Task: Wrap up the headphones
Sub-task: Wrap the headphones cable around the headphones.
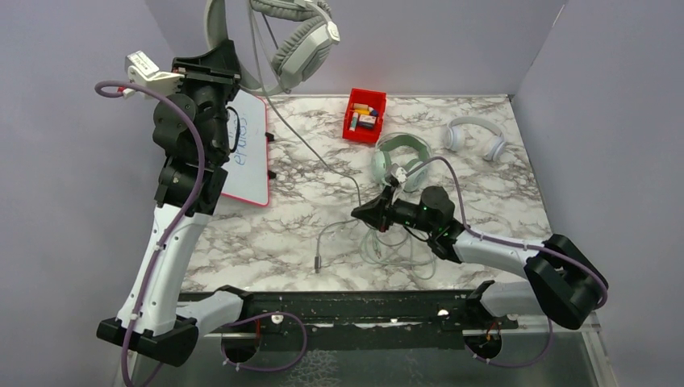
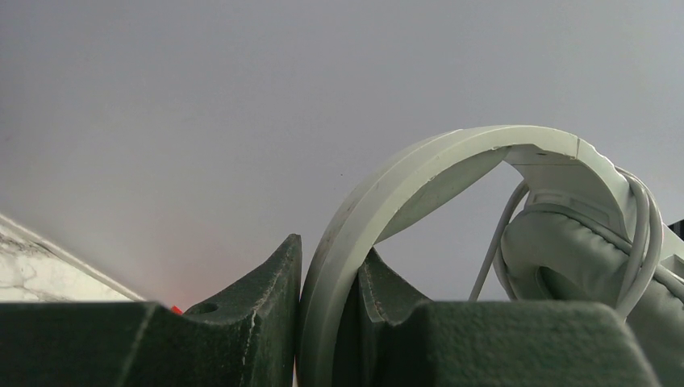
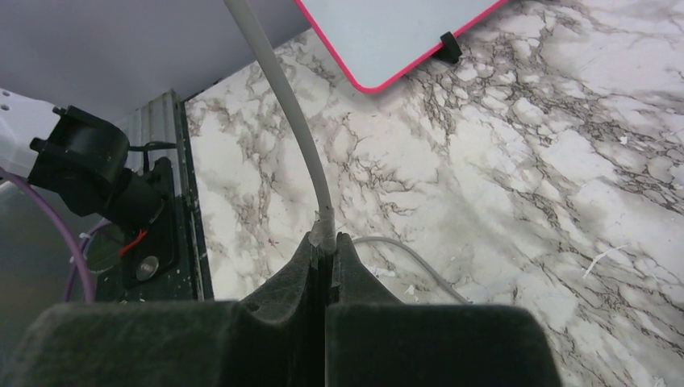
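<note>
Right wrist, right gripper (image 3: 325,241) pinching cable (image 3: 280,90)

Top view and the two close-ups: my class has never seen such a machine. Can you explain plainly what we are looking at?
It is a robot with a left arm and a right arm, bolted at the near edge of a marble table. The wide picture comes from a camera above and behind them. Each close-up comes from a camera on one wrist, looking along that arm's two-fingered tool.

The left tool holds a grey-white headset up in the air by its headband. The right tool is shut on a thin cable, seemingly that headset's, low over the table.

On the table lie a mint-green headset, a white headset, a red bin of small items and a whiteboard.
</note>
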Available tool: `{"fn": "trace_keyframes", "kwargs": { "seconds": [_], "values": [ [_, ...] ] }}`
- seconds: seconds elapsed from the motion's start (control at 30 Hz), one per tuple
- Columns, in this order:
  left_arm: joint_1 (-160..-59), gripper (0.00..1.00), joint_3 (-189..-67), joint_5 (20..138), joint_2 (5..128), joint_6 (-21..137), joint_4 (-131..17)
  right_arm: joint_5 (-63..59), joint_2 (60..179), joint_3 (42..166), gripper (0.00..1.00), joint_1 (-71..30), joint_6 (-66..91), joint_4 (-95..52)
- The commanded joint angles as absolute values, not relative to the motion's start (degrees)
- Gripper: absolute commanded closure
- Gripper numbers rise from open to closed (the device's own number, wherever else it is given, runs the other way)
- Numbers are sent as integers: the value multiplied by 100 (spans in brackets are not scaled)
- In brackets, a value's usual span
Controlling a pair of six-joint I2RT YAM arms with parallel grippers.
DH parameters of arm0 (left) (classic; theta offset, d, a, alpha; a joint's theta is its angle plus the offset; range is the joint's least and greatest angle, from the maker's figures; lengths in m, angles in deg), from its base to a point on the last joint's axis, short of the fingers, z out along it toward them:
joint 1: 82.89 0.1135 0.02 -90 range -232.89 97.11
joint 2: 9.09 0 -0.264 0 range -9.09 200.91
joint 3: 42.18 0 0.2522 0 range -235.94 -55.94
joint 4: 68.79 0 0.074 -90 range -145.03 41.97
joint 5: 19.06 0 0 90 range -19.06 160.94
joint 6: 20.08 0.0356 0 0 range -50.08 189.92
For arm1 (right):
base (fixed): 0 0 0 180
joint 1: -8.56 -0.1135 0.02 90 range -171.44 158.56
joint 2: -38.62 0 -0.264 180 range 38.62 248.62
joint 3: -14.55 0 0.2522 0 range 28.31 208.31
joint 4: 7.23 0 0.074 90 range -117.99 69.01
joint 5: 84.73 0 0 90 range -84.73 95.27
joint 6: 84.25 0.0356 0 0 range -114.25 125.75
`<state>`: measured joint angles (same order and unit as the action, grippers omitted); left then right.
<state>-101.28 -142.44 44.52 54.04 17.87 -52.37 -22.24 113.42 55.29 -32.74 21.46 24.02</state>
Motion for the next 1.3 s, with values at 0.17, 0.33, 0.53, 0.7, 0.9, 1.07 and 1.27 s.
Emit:
{"fn": "trace_keyframes", "kwargs": {
  "seconds": [0.17,0.33,0.53,0.7,0.9,1.07,1.27],
  "values": [
    [-10117,100,-14754,5103,5439,1518,-5221,-2419,11350,5245,100,-2681,2252,2131],
    [-10119,100,-14722,6233,5295,1317,-4970,-3119,12158,5819,100,-1894,2429,1942],
    [-10119,100,-13998,8209,5112,695,-5315,-3424,12961,6922,100,-1737,2148,1222],
    [-10123,100,-13630,9440,5179,561,-5468,-3475,13445,7442,100,-1355,2174,1019],
    [-10235,100,-13188,10051,5021,1286,-4834,-3620,13783,8162,100,-927,2103,507],
    [-10284,100,-12513,10335,4701,2182,-4002,-3571,13837,8799,100,-709,1827,-125],
    [-10293,100,-11673,10576,4428,3061,-3394,-3444,13803,9314,100,-528,1672,-630]
  ]
}}
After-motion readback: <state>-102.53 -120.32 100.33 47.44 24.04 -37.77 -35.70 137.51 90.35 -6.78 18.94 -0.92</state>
